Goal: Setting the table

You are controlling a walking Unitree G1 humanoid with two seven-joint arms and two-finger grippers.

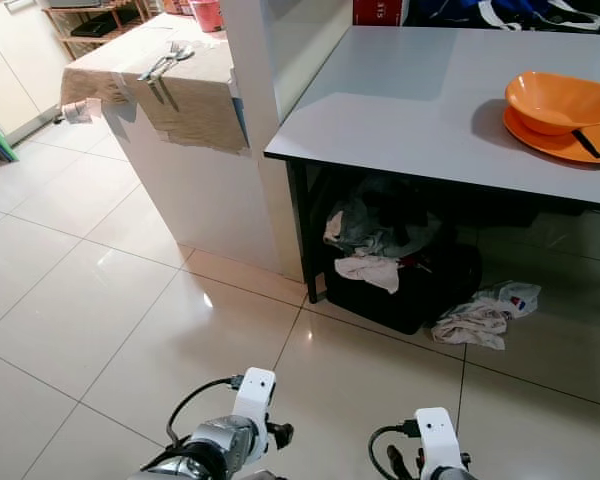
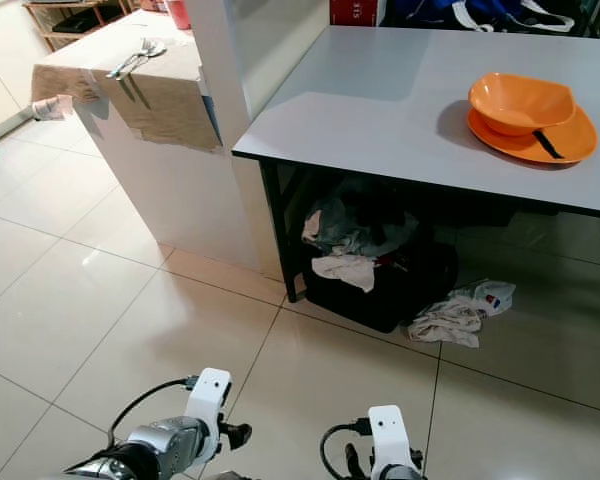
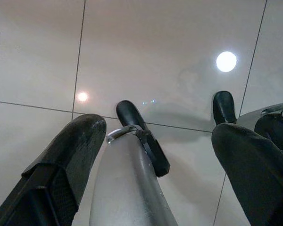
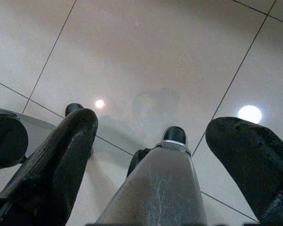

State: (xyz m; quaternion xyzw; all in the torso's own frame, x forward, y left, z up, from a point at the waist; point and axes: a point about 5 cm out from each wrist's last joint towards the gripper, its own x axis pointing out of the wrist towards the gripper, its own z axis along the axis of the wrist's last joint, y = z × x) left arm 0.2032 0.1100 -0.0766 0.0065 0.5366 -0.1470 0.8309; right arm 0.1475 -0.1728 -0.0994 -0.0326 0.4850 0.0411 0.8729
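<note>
Left gripper point(image 3: 155, 155): open wide, empty, over floor.
Right gripper point(image 4: 155, 155): same.
Cutlery point(image 1: 166, 62): on far cloth-covered counter.
Bowl point(image 1: 558, 101): on plate, on table point(image 1: 400, 110).
Rags: on floor, under table.

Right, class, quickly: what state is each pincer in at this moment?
Left pincer: open, holding nothing, hanging above the floor tiles.
Right pincer: open, holding nothing, also above the floor.

Open tiled floor point(image 1: 90, 310) ahead; cloth-covered counter point(image 1: 195, 190) and grey table point(image 1: 420, 110) beyond, clutter point(image 1: 400, 265) underneath.
</note>
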